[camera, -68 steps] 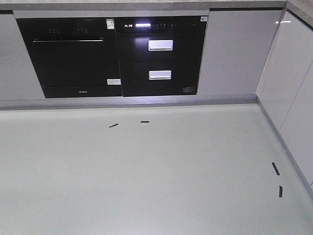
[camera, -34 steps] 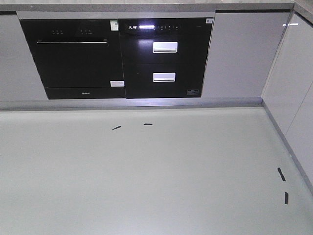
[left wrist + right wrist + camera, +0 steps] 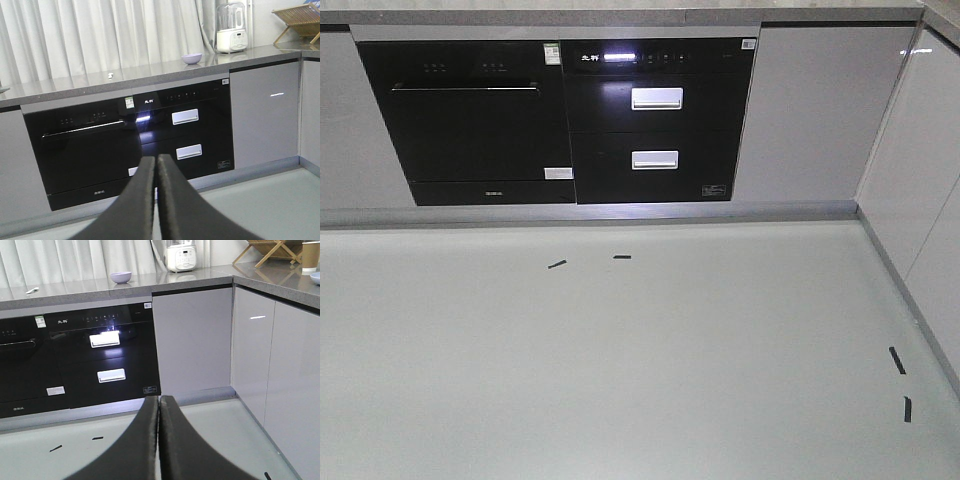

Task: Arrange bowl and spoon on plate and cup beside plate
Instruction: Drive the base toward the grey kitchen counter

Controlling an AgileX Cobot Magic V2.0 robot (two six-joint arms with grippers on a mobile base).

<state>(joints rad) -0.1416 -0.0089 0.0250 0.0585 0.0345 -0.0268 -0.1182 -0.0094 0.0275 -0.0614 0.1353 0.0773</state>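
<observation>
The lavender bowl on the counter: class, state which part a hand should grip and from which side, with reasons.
Probably the rim of the bowl, one finger inside and one outside, coming down from above. It sits upright, mouth up, on the grey counter, and its smooth walls taper downward, so a sideways pinch could slip.

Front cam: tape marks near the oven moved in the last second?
No. The tape marks keep their place against the oven; the whole view shifted slightly.
</observation>
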